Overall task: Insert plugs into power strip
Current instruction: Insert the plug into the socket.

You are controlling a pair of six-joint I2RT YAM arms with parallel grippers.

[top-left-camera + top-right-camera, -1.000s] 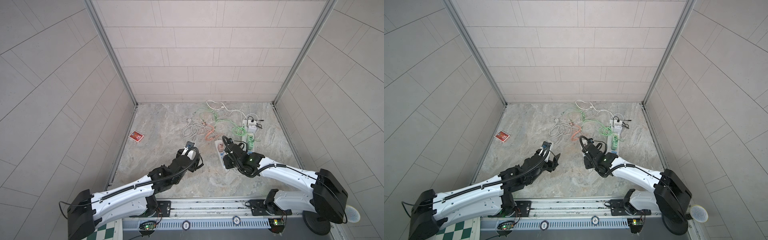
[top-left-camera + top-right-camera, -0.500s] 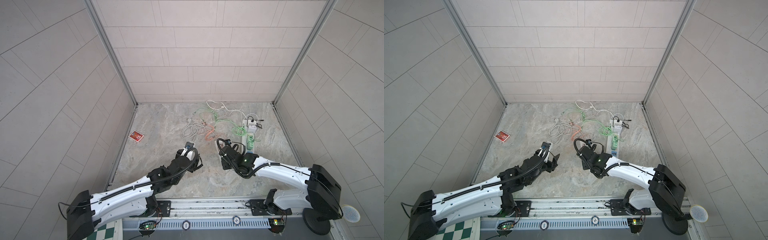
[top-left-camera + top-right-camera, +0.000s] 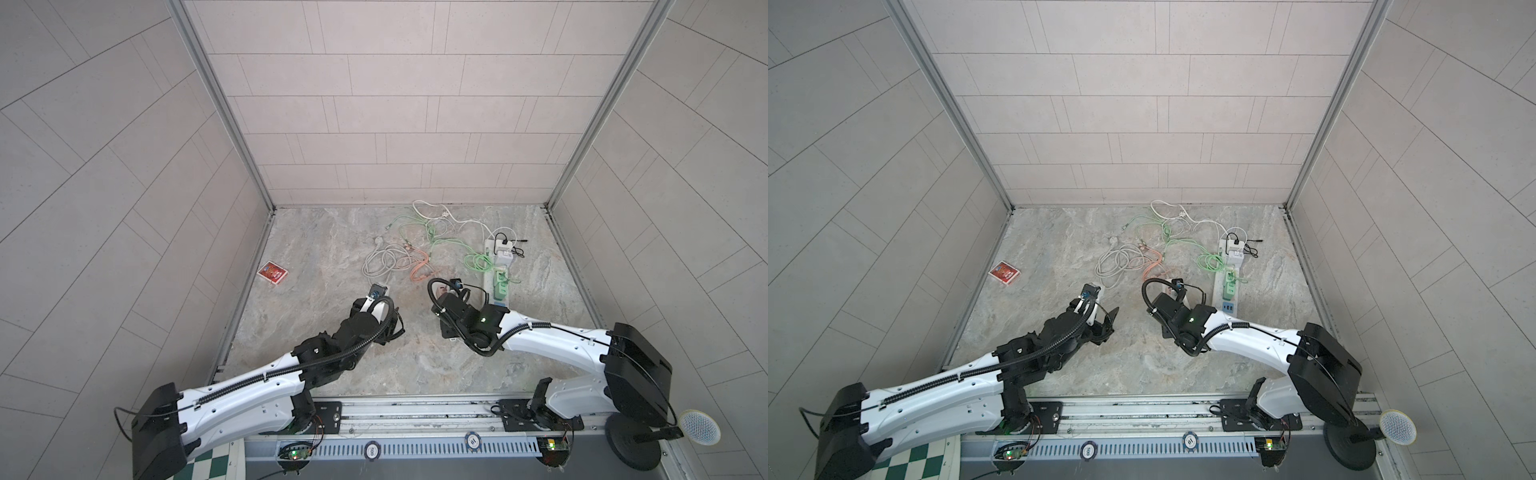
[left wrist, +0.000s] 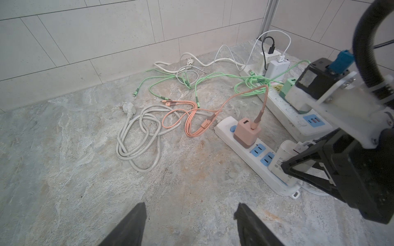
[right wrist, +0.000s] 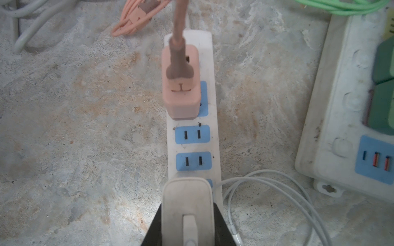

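The right gripper (image 5: 187,225) is clamping the white charger adapter (image 5: 187,198) over the near end of the slim power strip (image 5: 214,119), which is running lengthwise straight ahead to the pink adapter (image 5: 181,91). The left gripper (image 4: 189,217) is hanging with its jaws apart, farther off.

Two strips are lying here: a small strip (image 4: 223,127) and a large strip (image 4: 283,115). One pink plug (image 4: 246,132) and one white plug (image 5: 187,204) are standing on the small strip, with two sockets (image 5: 192,134) showing free. Two white plugs (image 4: 277,68) and seemingly two green plugs (image 3: 500,291) are sitting on the large strip. One red pack (image 3: 272,273) is lying apart.
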